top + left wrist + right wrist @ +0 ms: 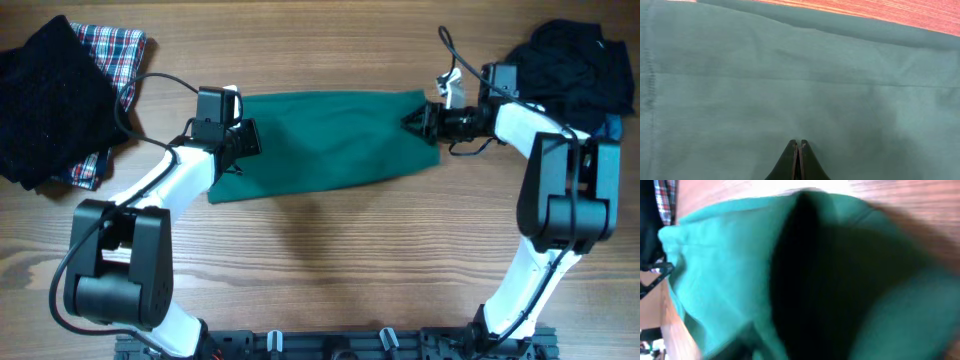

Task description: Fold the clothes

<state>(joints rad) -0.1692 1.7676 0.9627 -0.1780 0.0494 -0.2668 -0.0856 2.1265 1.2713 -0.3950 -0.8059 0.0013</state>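
Observation:
A green cloth (pixel 330 140) lies spread flat across the middle of the table between my two grippers. My left gripper (pixel 243 138) is at the cloth's left edge. In the left wrist view its jaws (pixel 800 146) are shut, with the green cloth (pixel 800 75) filling the view in front of them. My right gripper (pixel 416 120) is at the cloth's right edge. The right wrist view is blurred. There the green cloth (pixel 730 260) rises in a dark fold close to the camera and hides the fingers.
A black garment (pixel 45 100) lies on a plaid shirt (pixel 118 55) at the back left. A heap of dark clothes (pixel 575 65) sits at the back right. Bare wooden table (pixel 340 260) runs along the front.

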